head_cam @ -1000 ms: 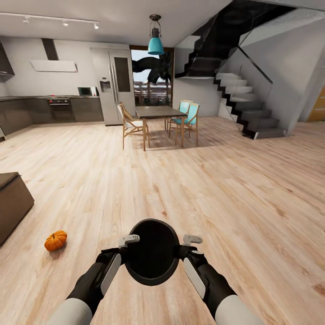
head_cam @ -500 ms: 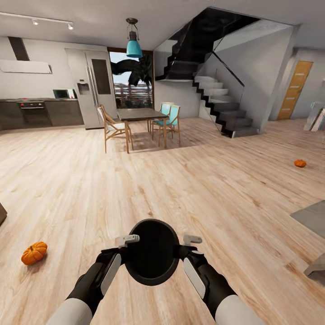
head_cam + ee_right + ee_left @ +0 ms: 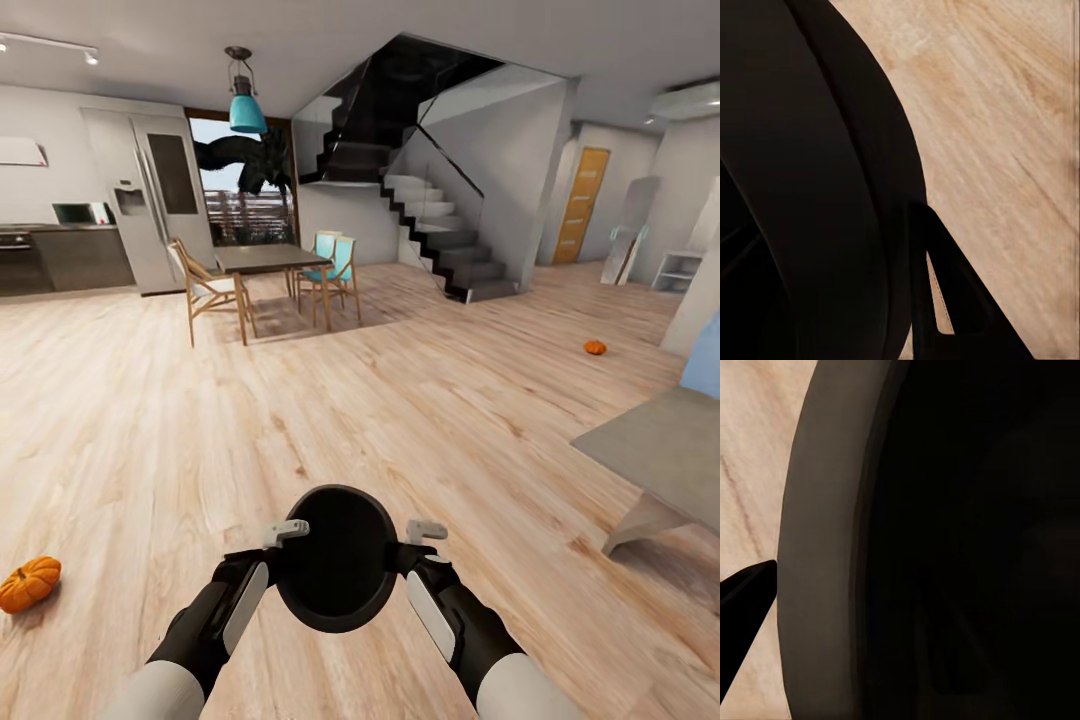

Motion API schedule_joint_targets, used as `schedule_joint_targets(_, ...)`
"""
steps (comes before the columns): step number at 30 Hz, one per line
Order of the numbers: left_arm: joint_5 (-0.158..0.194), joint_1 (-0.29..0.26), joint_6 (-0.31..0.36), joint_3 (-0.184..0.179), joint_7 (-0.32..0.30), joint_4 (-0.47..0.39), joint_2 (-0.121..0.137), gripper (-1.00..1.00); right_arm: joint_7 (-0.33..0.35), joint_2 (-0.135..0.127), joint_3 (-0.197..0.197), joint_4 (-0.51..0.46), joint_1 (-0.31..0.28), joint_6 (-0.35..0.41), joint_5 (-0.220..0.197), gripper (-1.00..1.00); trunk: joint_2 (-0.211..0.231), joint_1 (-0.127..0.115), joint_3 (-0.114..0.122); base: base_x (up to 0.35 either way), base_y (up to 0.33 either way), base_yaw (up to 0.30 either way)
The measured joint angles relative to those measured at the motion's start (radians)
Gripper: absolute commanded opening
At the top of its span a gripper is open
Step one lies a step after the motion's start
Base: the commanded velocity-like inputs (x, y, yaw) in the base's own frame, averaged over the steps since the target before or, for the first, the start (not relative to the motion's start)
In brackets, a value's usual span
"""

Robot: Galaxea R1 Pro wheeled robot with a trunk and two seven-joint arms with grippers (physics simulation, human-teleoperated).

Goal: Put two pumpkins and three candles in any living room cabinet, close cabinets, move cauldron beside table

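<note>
I carry the cauldron (image 3: 338, 572) between both arms above the wood floor (image 3: 400, 420), my left gripper (image 3: 272, 556) clamped on its rim at one side, my right gripper (image 3: 408, 552) clamped at the other. One pumpkin (image 3: 28, 583) lies on the floor near my left. A grey low table (image 3: 660, 450) stands to my right. Second pumpkin (image 3: 595, 347) sits far right. Dining table (image 3: 265, 259) and stairs (image 3: 445, 240) beyond.

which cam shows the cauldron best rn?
Head view: the whole cauldron shows, mouth up, held between the left gripper and right gripper above the floor. The left wrist view gives a close-up of its grey rim; the right wrist view shows its black outer wall.
</note>
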Motion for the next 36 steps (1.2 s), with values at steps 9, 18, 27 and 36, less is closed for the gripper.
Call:
schedule_joint_targets(9, 0.001, 0.0, 0.0, -0.002, 0.0, 0.001, 0.001, -1.0, 0.0, 0.0, 0.0, 0.0, 0.0, 0.0, 0.0, -1.0, 0.0, 0.0, 0.008, -0.108, 0.0, -0.255)
schedule_joint_targets(18, 0.001, 0.0, 0.0, -0.003, 0.0, 0.0, 0.001, -1.0, 0.0, 0.0, 0.0, 0.0, 0.0, 0.0, 0.0, -1.0, 0.0, 0.0, 0.016, -0.099, 0.0, -0.255)
schedule_joint_targets(27, 0.001, -0.001, 0.0, -0.002, 0.0, 0.001, 0.001, -1.0, 0.0, 0.0, 0.0, 0.0, 0.0, 0.0, 0.0, -1.0, 0.0, 0.0, 0.023, -0.099, 0.0, -0.255)
schedule_joint_targets(36, 0.003, -0.001, -0.001, -0.006, 0.0, 0.002, 0.003, -1.0, 0.0, 0.0, 0.0, 0.0, 0.0, 0.0, 0.001, -1.0, 0.0, 0.0, 0.031, -0.018, 0.0, -0.255)
